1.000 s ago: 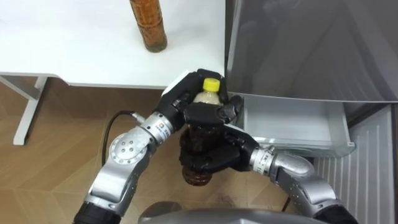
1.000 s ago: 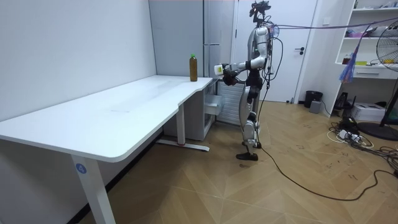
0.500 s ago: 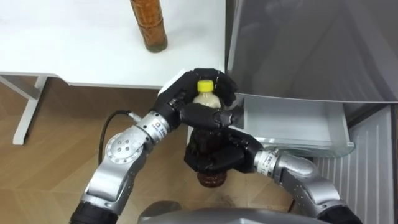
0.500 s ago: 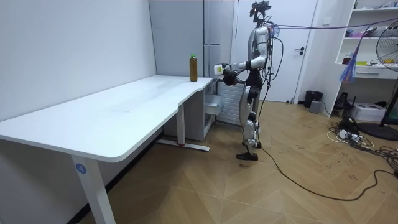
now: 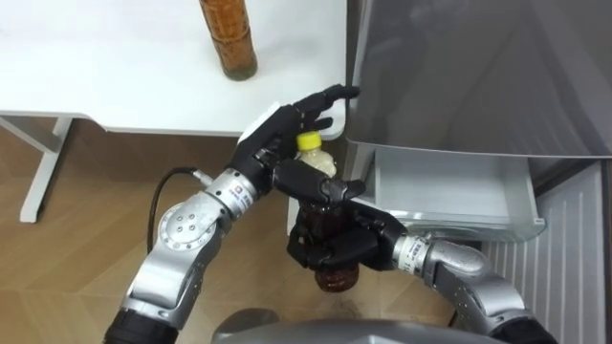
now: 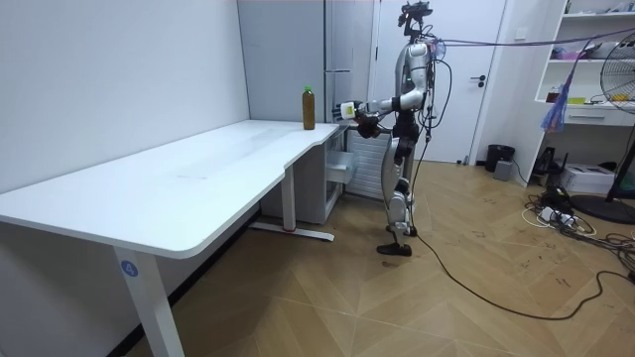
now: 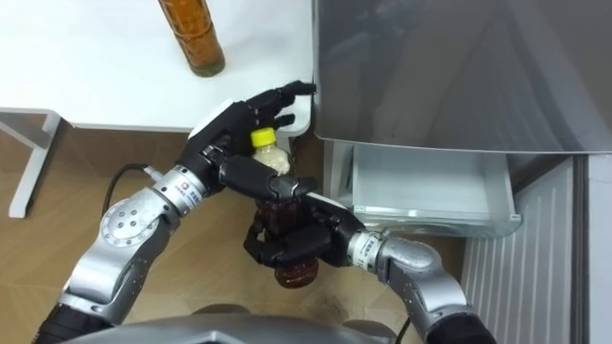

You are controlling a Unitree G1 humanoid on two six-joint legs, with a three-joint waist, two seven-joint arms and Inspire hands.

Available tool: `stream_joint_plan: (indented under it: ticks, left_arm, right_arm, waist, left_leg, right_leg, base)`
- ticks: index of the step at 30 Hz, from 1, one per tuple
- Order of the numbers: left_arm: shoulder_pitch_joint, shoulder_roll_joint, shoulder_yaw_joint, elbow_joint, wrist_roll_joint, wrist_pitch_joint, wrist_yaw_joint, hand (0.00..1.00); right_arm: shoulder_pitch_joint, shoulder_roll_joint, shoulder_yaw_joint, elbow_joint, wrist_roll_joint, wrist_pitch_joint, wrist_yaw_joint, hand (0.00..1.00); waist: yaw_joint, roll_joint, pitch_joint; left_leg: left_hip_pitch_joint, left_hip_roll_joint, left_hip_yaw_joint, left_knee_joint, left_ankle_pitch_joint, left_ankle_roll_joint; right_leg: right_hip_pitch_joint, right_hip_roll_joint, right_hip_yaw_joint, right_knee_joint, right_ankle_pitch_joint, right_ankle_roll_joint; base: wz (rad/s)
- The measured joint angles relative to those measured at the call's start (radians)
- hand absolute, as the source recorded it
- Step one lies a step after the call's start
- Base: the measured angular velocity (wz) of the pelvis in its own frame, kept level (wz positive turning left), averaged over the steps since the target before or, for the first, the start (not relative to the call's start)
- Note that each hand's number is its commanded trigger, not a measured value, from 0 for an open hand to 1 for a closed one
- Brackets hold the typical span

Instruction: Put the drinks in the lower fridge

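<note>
— Bottle (image 5: 322, 161) with the yellow cap (image 5: 309, 141); where is it now?
— It is in my right robot hand (image 5: 330, 244); my fingers are curled all the way round its dark middle; I hold it up in the air in front of me, between the worktop (image 5: 115, 86) and the grey fridge (image 5: 478, 76), just beside the open white drawer (image 5: 440, 186); it is not in the drawer yet.
— And your other hand?
— My left robot hand (image 5: 279, 132) is wide open; its fingers are straight and point at the fridge, close by the cap; it holds nothing.
— What could go wrong?
— Only one hand has the bottle now, and it leans a bit; I think it could slip down through my fingers and drop on the floor; my straight left fingers are very near the fridge and could bump it; the bottle could also knock the drawer's edge if I bring it in too low.
— What is new?
— Half a second ago my left hand was curled over the cap; now it has let go and opened up; my right hand has closed tighter on the bottle; the other bottle (image 5: 229, 38) on the worktop has not moved.
</note>
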Motion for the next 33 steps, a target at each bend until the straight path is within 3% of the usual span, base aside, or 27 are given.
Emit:
stream_joint_plan:
  ticks: [10,14,17,22,24,31,33]
  left_arm:
    - [0.000,0.020,0.013,-0.162,-0.048,-0.018,0.035,0.00]
    - [-0.005,0.015,0.078,-0.190,-0.197,-0.030,0.037,0.00]
    - [-0.006,0.014,0.126,-0.203,-0.223,-0.032,0.054,0.00]
    - [-0.007,0.007,0.188,-0.321,-0.244,-0.042,0.096,0.00]
    - [-0.008,0.006,0.208,-0.371,-0.245,-0.064,0.119,0.00]
    - [-0.015,0.004,0.310,-0.452,-0.246,-0.080,0.189,0.00]
    - [-0.023,0.004,0.367,-0.470,-0.245,-0.088,0.214,0.00]
  right_arm:
    - [0.015,-0.003,0.000,-0.002,-0.003,0.000,-0.009,1.00]
    - [0.018,-0.027,-0.002,-0.002,-0.003,0.000,-0.011,1.00]
    - [0.031,-0.037,-0.016,-0.002,-0.016,0.000,-0.011,1.00]
    - [0.037,-0.038,-0.042,-0.004,-0.054,0.000,-0.017,1.00]
    - [0.037,-0.043,-0.045,-0.003,-0.055,0.000,-0.021,1.00]
    - [0.042,-0.037,-0.052,-0.003,-0.055,0.000,-0.031,1.00]
    - [0.052,-0.032,-0.069,-0.003,-0.058,0.000,-0.030,1.00]
  waist:
    - [0.000,-0.005,-0.0068]
    - [0.002,0.000,-0.0108]
    - [0.002,0.009,-0.0147]
    - [0.012,0.022,-0.0133]
    - [0.037,0.024,-0.0115]
    - [0.081,0.020,-0.0073]
    - [0.084,0.017,-0.0058]
  left_leg:
    - [-0.002,-0.001,-0.001,0.001,0.000,0.000]
    - [-0.001,0.000,0.000,0.003,0.000,0.000]
    - [-0.002,0.006,-0.005,0.005,0.000,0.000]
    - [0.001,0.006,-0.007,0.002,0.000,0.000]
    - [0.011,0.006,0.000,-0.007,0.000,-0.001]
    - [0.016,0.005,-0.006,-0.011,0.001,-0.001]
    - [0.018,0.001,-0.017,-0.010,0.001,-0.001]
  right_leg:
    - [0.001,-0.002,-0.013,0.000,0.000,0.000]
    - [0.001,-0.002,-0.014,0.000,0.000,0.000]
    - [0.004,-0.002,-0.017,0.000,0.000,0.000]
    - [0.007,-0.001,-0.022,0.001,0.000,0.000]
    - [0.009,-0.001,-0.026,0.002,0.000,0.000]
    - [0.012,-0.002,-0.034,-0.001,0.000,0.000]
    - [0.019,-0.003,-0.041,-0.003,0.000,0.000]
  base:
    - [0.01]
    - [0.00]
    - [0.02]
    - [0.00]
    - [-0.07]
    - [0.00]
    - [0.11]
